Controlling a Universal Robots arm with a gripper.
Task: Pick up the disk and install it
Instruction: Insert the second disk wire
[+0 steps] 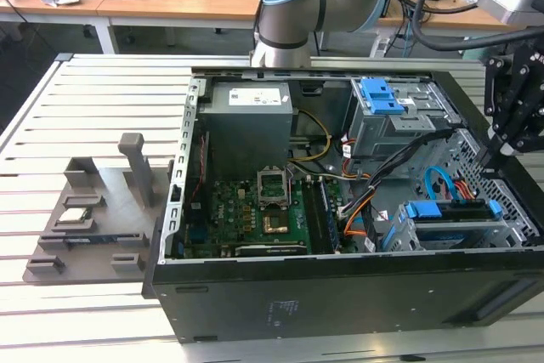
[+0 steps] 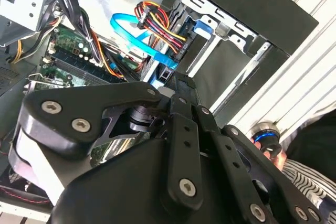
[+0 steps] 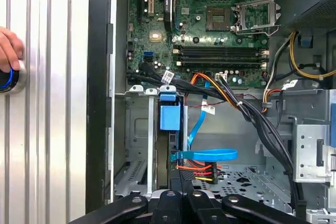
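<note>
The disk (image 1: 450,210) sits on edge in the drive cage at the corner of the open computer case (image 1: 340,295) nearest the exterior view's right, its blue rail facing up; in the first wrist view the same disk (image 3: 169,116) stands in its slot beside a blue flat cable (image 3: 205,155). The gripper (image 1: 501,152) hangs just above that corner of the case, and its fingers (image 3: 178,203) look pressed together with nothing between them. A person's hand (image 3: 8,51) rests on a round button at the edge of the slatted table (image 1: 93,99).
</note>
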